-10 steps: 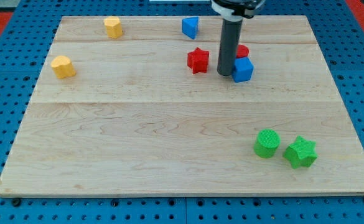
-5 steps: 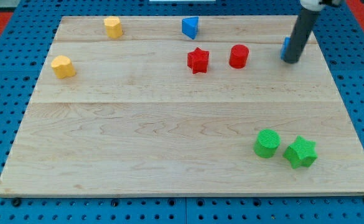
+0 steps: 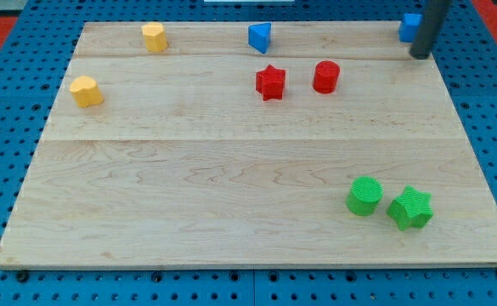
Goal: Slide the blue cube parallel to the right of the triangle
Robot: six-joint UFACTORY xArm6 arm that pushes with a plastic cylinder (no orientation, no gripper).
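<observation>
The blue cube (image 3: pixel 409 26) sits at the board's top right corner, partly hidden behind the rod. My tip (image 3: pixel 420 55) rests on the board just below and to the right of the cube, touching or nearly touching it. The blue triangle (image 3: pixel 260 36) lies near the top edge at the centre, far to the left of the cube and at about the same height in the view.
A red star (image 3: pixel 271 82) and a red cylinder (image 3: pixel 326 76) lie below the triangle. Two yellow blocks (image 3: pixel 154 36) (image 3: pixel 86 90) sit at the top left. A green cylinder (image 3: pixel 364 195) and a green star (image 3: pixel 411 208) sit at the bottom right. The wooden board (image 3: pixel 231 187) ends just right of my tip.
My tip has swept the blue cube from beside the red cylinder up and to the right, to the board's top right corner. The other blocks have not moved.
</observation>
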